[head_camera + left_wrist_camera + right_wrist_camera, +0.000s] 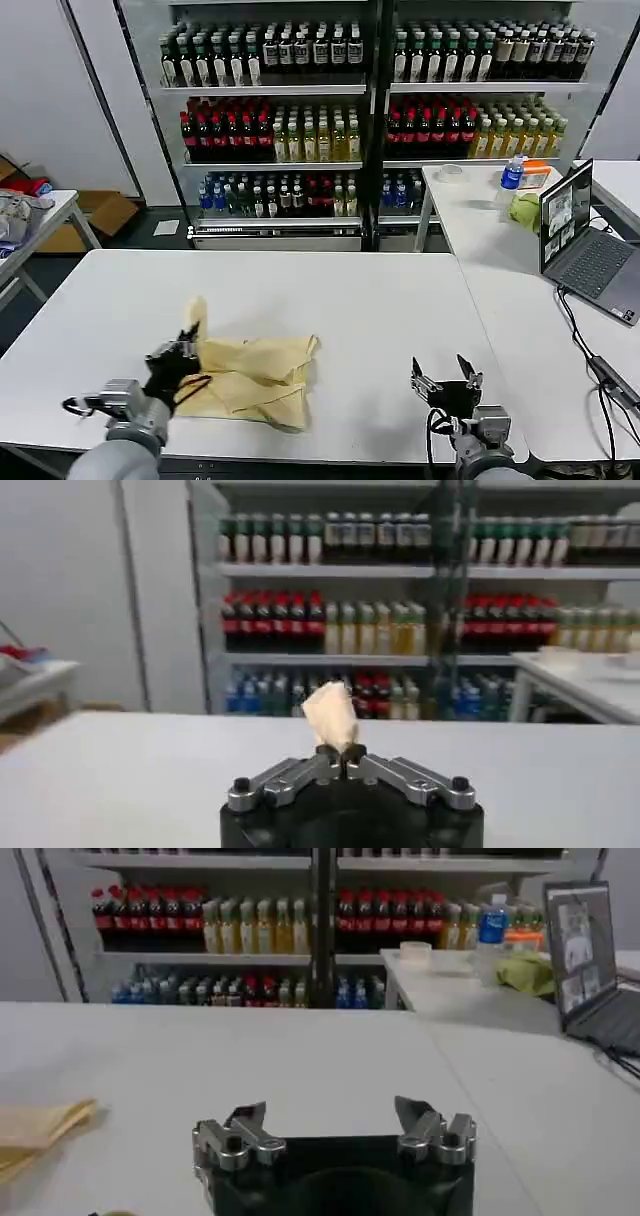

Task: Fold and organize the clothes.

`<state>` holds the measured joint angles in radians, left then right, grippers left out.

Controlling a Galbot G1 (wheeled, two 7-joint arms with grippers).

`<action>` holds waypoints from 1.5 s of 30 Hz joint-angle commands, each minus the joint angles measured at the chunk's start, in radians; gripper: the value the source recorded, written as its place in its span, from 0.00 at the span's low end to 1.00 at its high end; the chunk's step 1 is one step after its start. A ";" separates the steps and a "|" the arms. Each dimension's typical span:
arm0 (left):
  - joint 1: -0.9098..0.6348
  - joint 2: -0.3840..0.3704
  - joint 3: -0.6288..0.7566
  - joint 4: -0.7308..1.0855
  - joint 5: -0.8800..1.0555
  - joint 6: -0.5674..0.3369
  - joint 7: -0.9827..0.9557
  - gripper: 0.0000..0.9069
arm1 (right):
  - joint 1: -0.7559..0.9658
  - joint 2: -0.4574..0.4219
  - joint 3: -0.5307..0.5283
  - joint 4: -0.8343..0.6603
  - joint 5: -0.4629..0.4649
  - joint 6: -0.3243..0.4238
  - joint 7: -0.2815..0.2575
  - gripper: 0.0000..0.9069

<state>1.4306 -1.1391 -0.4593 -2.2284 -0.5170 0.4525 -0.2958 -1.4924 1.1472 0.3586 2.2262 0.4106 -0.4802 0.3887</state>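
White surface (380, 300) carries the cream-yellow T-shirt (255, 375) — partly folded, still rumpled. Left claw (188, 342) pinches its raised corner at the shirt's left edge; right claw (446, 379) waits wide, well apart — squaring remains.

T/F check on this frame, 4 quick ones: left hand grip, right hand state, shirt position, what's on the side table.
1. The left hand is shut on the T-shirt. True: a cloth corner sticks up from its closed fingers.
2. The right hand also holds cloth. False: it is open and holds nothing, apart from the shirt.
3. The shirt lies flat and fully spread. False: it is bunched and partly folded, nearer the left arm.
4. An open laptop sits on the side table. True.
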 commanded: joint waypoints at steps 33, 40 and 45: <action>0.051 -0.051 -0.017 -0.034 -0.337 0.071 0.046 1.00 | 0.029 0.016 -0.006 -0.050 0.000 0.005 -0.004 1.00; 0.047 0.037 -0.182 0.115 -0.386 0.064 0.042 1.00 | 0.030 0.021 -0.012 -0.054 -0.001 0.005 -0.003 1.00; 0.019 0.081 -0.233 0.221 -0.399 0.053 0.050 1.00 | 0.027 0.020 -0.007 -0.059 -0.001 0.005 -0.003 1.00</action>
<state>1.4455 -1.1466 -0.5135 -2.1610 -0.8332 0.5107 -0.2556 -1.4649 1.1664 0.3486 2.1704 0.4099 -0.4757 0.3855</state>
